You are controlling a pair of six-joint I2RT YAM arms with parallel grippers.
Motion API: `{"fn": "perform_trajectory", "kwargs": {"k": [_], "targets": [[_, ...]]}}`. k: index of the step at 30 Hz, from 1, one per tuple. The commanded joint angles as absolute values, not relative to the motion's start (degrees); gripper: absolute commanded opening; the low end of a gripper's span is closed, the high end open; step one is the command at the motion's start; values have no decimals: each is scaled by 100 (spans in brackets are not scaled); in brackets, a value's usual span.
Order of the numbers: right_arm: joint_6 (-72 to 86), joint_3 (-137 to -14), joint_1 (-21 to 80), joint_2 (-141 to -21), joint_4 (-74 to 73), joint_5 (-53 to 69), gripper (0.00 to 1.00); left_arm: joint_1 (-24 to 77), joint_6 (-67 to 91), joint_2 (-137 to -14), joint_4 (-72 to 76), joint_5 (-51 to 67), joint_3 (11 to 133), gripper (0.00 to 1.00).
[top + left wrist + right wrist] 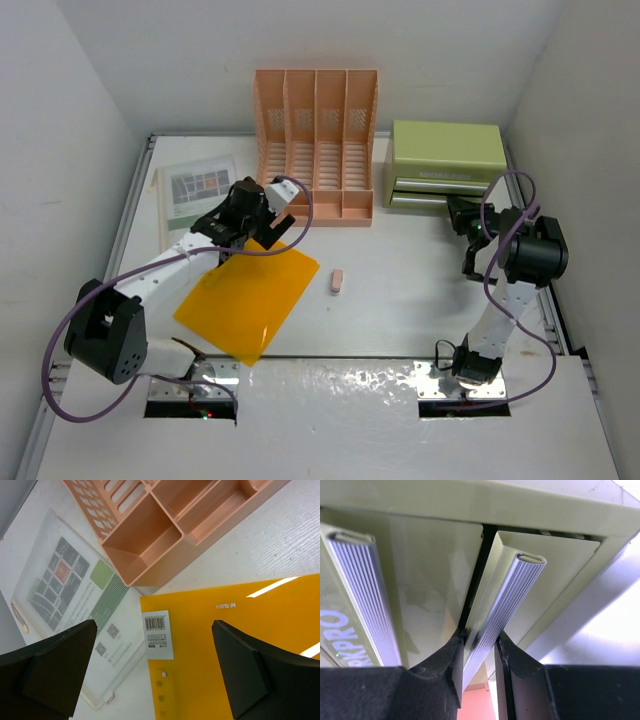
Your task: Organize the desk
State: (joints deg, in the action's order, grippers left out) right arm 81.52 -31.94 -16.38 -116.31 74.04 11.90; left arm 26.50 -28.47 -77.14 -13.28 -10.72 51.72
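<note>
While right gripper (480,636) clamps drawer handle (506,607), bar crosswise between jaws, box (447,150) sits upper right on desk (400,310), which fills mid-frame; pull likely toward lower edge; left gripper (153,630) gapes over folder (250,295).

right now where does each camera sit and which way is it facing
top external: fixed above and behind the arm bases, looking down over the desk; both whole arms show.
left wrist: on the left arm, looking down past the open left gripper at the orange folder and peach rack.
right wrist: on the right arm, facing the green drawer box up close, right gripper pinching its silver handle.
shared: top and left wrist both show the folder and rack.
</note>
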Motion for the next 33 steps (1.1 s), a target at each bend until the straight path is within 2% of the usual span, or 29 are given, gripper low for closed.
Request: {"fn": "perform_trajectory", "kwargs": {"k": [1,13,21,28,29,30,33], "targets": [[8016,-2893,-1661,-11514,7831,1029,0,2593,-2874,-7691,-1239,-1090,5317,100],[8191,-1865,-1652,-10899,8069,958,0,2601,-2865,-7708,-1248,-1028,5335,100],[7340,-898,-1652,-9688,6751,502,0,2602,-2865,-7664,-1292,-958,5353,100],[7172,-659,-1652,-9404,6398,703,0,2593,-2865,-7646,-1309,-914,5353,100],[7181,-633,-1652,-9448,6459,738,3,2601,-2874,-7646,-1310,-923,5353,100],[7189,-598,-1652,-9492,6556,860,20,2602,-2865,-7638,-1318,-923,5353,100],[7277,-528,-1652,-9685,7004,1176,47,2593,-2865,-7611,-1327,-923,5352,100]]}}
